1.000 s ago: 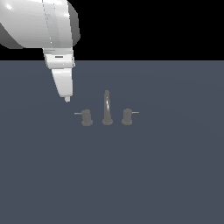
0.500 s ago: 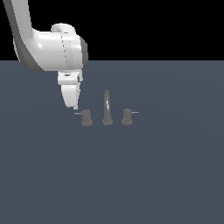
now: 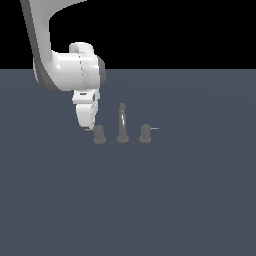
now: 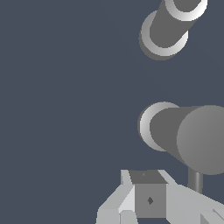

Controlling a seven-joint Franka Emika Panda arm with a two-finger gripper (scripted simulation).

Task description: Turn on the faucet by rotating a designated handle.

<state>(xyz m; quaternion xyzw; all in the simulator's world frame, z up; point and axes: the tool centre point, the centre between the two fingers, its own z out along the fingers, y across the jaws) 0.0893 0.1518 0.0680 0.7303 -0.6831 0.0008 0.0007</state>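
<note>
Gripper [image 3: 89, 123] tips sit in the left-centre of the exterior view, just beside the handle [image 3: 99, 134] on that view's left, low over the grey floor [image 3: 190, 200]. Whether the fingers are spread or pressed together I cannot tell: the exterior view shows them as one pale wedge, and the wrist view shows only a single finger block [image 4: 148, 199] at the lower edge of the frame, with nothing pinched that I can see.

The faucet [image 3: 122, 125] stands near the middle of the exterior view: the arched spout in the centre, the target post at its left, the twin post [image 3: 145, 133] at its right. In the wrist view the target post [image 4: 188, 135] fills the right-centre of the frame, and its thin lever [image 4: 195, 181] runs down towards the finger.

Risks, as I judge them:
- The lever is slim, so a push placed too near its tip could slip off and leave the valve unturned
- Contact against the post body instead of the lever would press on a fixed base and could stall the arm
- Coming in any lower could drive the fingertips into the floor
- A sweep carried too far might bring the hand against the spout
</note>
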